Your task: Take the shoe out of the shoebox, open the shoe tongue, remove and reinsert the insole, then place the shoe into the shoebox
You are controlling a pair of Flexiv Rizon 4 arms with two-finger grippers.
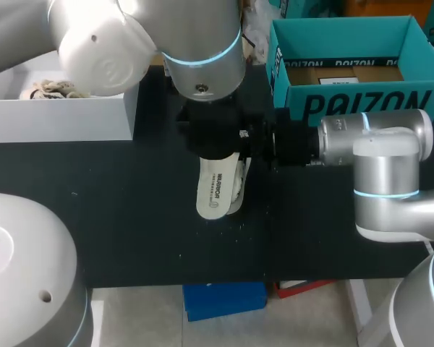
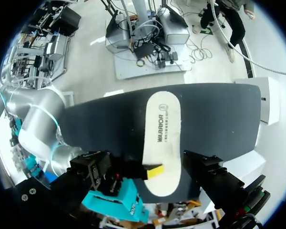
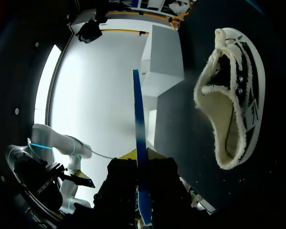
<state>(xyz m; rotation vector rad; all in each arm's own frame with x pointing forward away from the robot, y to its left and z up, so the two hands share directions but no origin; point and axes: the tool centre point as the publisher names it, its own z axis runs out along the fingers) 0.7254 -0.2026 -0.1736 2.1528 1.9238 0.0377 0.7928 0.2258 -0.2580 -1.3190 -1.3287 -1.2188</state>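
Above the middle of the bench (image 1: 130, 210), the insole (image 1: 214, 191) hangs level, printed face up. The right claw (image 3: 142, 156) comes in flat from the side and pinches it at one end (the left wrist view shows one yellow tip lying on top of it). The left claw (image 1: 211, 144) hovers over that same end, fingers spread wide, gripping nothing. The shoe (image 3: 233, 95) stands on its sole on the bench, close below the insole. The teal shoebox (image 1: 296, 101) stands open at the bench's far right.

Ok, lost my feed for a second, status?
Right gripper shut on insole, out of shoe. Left gripper close over insole, gripping nothing. Shoe on table beside it.
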